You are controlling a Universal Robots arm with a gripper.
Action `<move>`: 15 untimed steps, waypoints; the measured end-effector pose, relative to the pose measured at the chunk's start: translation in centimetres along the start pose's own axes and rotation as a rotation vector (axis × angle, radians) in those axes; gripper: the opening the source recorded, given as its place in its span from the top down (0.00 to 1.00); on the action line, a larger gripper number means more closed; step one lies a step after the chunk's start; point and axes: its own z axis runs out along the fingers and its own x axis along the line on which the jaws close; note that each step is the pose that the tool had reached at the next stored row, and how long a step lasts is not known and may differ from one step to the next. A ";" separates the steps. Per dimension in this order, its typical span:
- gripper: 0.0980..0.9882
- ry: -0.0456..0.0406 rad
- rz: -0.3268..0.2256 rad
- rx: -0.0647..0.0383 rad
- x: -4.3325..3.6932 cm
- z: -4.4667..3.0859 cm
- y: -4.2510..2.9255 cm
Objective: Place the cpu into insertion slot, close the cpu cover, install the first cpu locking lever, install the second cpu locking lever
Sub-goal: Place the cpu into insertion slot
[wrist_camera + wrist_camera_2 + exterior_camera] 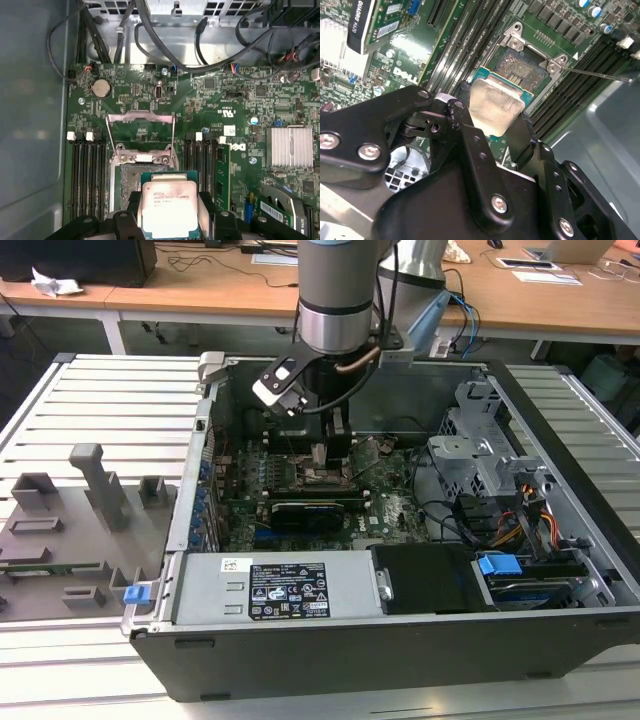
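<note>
Here the pincer [320,456] hangs inside the open computer case [330,650], in the upper middle of the exterior view, low over the green motherboard [385,505]. It is clamped on the cpu [492,107]. In both wrist views one dark finger [520,137] presses on each of two opposite edges of the chip, whose silvery metal top faces the cameras.

The cpu [170,207] sits partly over the open socket [127,185], overlapping one of its edges. Whether it touches the socket cannot be told. The cpu cover [141,116] is swung open beyond the socket's far edge, its centre showing the board behind it. In the second wrist view a thin metal lever [600,74] sticks out from a corner of the socket, over the memory slots [580,60].

The case stands on a ribbed metal tabletop [100,400], and grey fixtures [90,490] lie on that surface at the exterior view's left.
</note>
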 end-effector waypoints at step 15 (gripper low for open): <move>0.52 -0.0013 0.000 0.000 0.37 1.10 -0.21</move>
